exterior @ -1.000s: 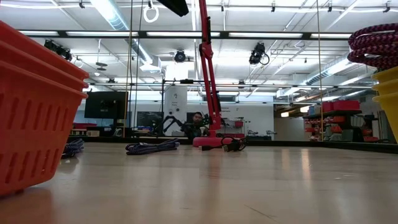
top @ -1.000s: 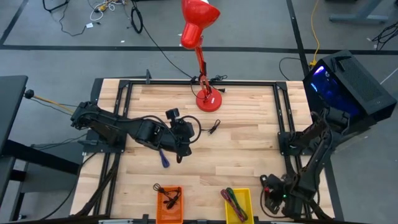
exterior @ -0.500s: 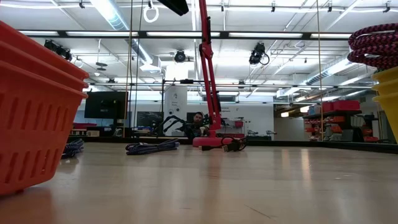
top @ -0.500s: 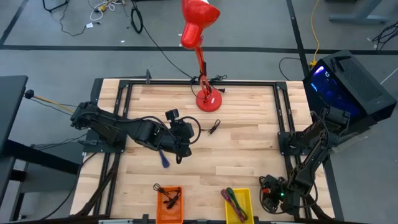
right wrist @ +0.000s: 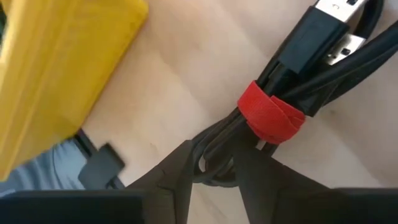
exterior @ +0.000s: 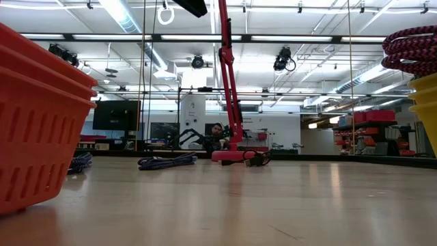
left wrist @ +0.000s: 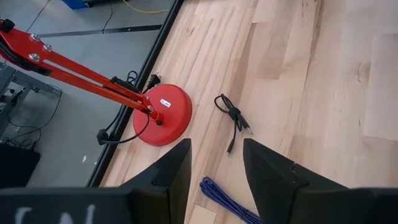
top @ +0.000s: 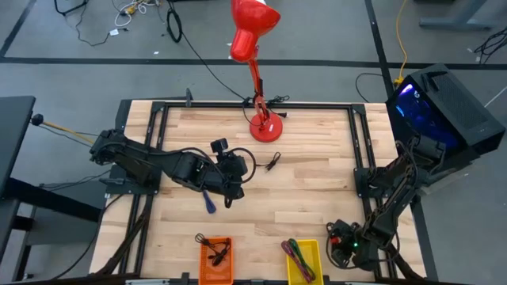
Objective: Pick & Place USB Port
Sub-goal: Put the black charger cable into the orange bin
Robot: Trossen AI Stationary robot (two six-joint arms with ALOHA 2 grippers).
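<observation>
USB cable bundle (right wrist: 292, 81), black and tied with a red strap (right wrist: 270, 115), lies on the counter (top: 317, 198) at the lower right of the high view, just beside the yellow bin (top: 301, 260). The right tool (right wrist: 214, 165) is down on it there, its two dark fingers set either side of the looped cords just below the strap. They look to be closing on that loop, though I cannot tell whether they have a firm grip on it or any lift in it.

By my judgement the bundle is light and limp; the cords will sag and swing, and the smooth jackets could slide out of a shallow pinch. The strap is the best place to hold, since it gathers every strand, while the stiff plug ends (right wrist: 336, 31) give little to grip and may catch on the bin wall.

The left tool (left wrist: 214, 165) waits in the centre-left of the high view with its fingers spread and nothing between them, above a loose black cable (left wrist: 233, 118) near the red lamp base (left wrist: 163, 115). An orange bin (top: 215, 260) sits at the lower edge.
</observation>
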